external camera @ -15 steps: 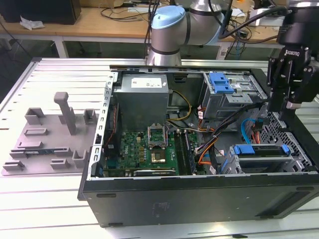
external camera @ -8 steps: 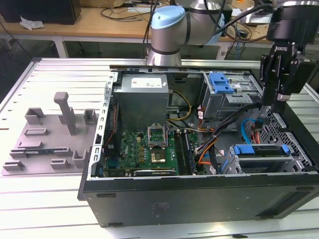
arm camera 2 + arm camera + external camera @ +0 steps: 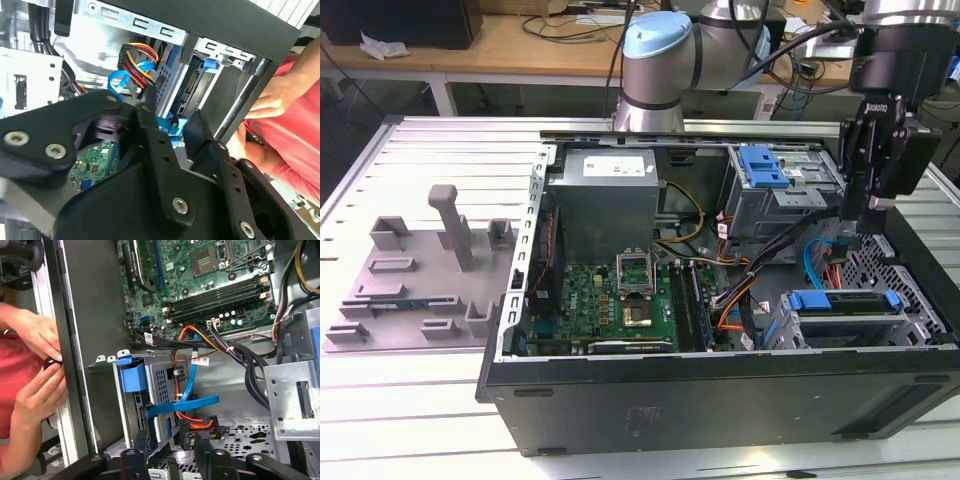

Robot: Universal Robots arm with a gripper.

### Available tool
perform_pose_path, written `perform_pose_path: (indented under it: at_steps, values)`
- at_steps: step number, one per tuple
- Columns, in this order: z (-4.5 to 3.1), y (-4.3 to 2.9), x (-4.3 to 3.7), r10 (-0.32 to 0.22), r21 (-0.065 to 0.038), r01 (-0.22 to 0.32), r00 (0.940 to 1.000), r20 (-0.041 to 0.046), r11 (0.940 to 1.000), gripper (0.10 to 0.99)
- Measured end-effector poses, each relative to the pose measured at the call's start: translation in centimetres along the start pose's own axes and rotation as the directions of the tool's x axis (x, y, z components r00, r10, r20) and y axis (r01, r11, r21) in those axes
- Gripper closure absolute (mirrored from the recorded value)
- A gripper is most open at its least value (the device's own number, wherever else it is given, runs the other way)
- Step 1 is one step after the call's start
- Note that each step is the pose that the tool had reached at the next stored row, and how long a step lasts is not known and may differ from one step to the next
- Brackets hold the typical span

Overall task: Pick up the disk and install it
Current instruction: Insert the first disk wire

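Observation:
The disk (image 3: pixel 840 302) sits in the lower drive bay of the open computer case, at the exterior view's right. Its blue carrier rail runs along the top and silver metal shows below it. In the first wrist view the blue rail end (image 3: pixel 132 377) sticks out of the metal cage. My gripper (image 3: pixel 851 238) hangs above the case, just behind that bay. Its black fingers (image 3: pixel 136 460) stand apart and open, with nothing held; the gap looks onto blue and orange cables (image 3: pixel 192 405). In the second wrist view the gripper (image 3: pixel 175 131) points into the bay area.
A person's hands (image 3: pixel 37 345) are beyond the case's side wall (image 3: pixel 82 340), and a red sleeve (image 3: pixel 295 115) is close by. Inside are the motherboard (image 3: pixel 620 300), power supply (image 3: pixel 605 195) and upper cage with a blue ridged latch (image 3: pixel 765 165). A grey fixture (image 3: pixel 420 280) lies on the table.

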State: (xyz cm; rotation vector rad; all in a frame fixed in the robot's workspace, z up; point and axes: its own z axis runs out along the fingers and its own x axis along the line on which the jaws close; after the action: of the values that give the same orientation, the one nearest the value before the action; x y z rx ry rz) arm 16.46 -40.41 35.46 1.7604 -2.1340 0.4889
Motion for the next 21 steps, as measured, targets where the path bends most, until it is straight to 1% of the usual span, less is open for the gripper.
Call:
perform_pose_path:
  at_steps: [1, 2, 4, 7, 9, 15, 21]
  values:
    - [0.17, 0.04, -0.22, 0.000, 0.002, 0.000, 1.0000, -0.0097, 1.0000, 0.663]
    - [0.29, 0.06, -0.38, 0.001, 0.003, 0.000, 0.9999, -0.0148, 1.0000, 0.737]
    - [0.54, 0.10, -0.69, 0.001, 0.004, -0.001, 0.9997, -0.0224, 1.0000, 0.737]
    - [0.89, 0.17, -1.20, 0.001, 0.005, -0.001, 0.9996, -0.0295, 1.0000, 0.737]
    - [0.99, 0.19, -1.32, 0.001, 0.006, -0.001, 0.9995, -0.0323, 1.0000, 0.737]
    - [1.03, 0.13, -1.35, 0.001, 0.004, 0.000, 0.9995, -0.0325, 1.0000, 0.737]
    - [1.38, -0.07, -1.60, 0.000, 0.003, 0.000, 0.9994, -0.0337, 1.0000, 0.737]
